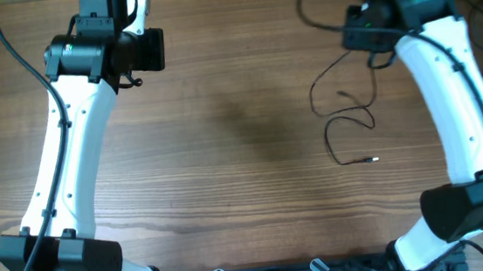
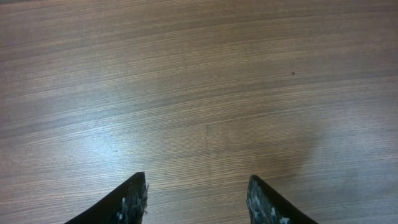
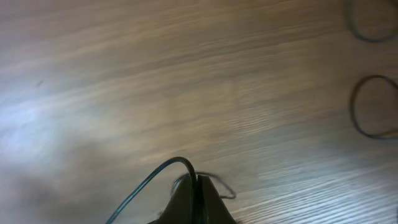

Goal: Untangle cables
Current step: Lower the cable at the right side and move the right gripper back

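The right fingers [image 3: 198, 198] are pressed together on a thin black cable [image 3: 149, 180] that arcs out of their tips and off to one side, seemingly held so this strand can be drawn clear. The left fingers [image 2: 134, 200] stand spread over bare desk [image 2: 205, 87] with nothing between them, probably ready to take a second strand. Ahead of the right fingers and towards their right, the cable lies on the desk in loose, open loops and ends in a small plug [image 1: 371, 157].
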Action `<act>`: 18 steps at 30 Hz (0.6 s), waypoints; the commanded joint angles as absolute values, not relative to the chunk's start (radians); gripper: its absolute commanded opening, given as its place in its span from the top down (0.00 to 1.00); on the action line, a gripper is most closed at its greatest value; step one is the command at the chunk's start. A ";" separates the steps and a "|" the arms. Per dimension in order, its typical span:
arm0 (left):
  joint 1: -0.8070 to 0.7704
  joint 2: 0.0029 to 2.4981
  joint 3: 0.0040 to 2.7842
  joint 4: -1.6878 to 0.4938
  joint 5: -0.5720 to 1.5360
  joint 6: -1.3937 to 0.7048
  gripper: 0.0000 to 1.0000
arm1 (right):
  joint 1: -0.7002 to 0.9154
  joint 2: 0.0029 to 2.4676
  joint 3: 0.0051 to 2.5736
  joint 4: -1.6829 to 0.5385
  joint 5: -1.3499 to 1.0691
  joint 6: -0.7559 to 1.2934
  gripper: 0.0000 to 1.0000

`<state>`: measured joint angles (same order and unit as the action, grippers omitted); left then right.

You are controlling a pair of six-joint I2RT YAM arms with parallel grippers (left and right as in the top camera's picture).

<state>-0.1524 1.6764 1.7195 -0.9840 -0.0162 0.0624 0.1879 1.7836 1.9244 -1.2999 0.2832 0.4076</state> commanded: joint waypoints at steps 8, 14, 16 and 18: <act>-0.155 1.659 1.719 -0.977 -0.001 0.067 0.46 | 0.096 1.626 2.074 -1.266 0.315 0.364 0.96; -0.155 1.659 1.719 -0.977 -0.001 0.067 0.46 | 0.096 1.580 2.221 -1.253 0.294 0.335 0.96; -0.155 1.659 1.719 -0.978 -0.001 0.067 0.46 | 0.096 1.580 2.291 -1.270 0.284 0.329 0.96; -0.155 1.659 1.719 -0.978 -0.001 0.067 0.46 | 0.096 1.580 2.339 -1.275 0.284 0.318 0.96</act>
<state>-0.1524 1.6764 1.7195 -0.9810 -0.0162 0.0624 0.0990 1.5856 2.2574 -1.2682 0.2951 0.3538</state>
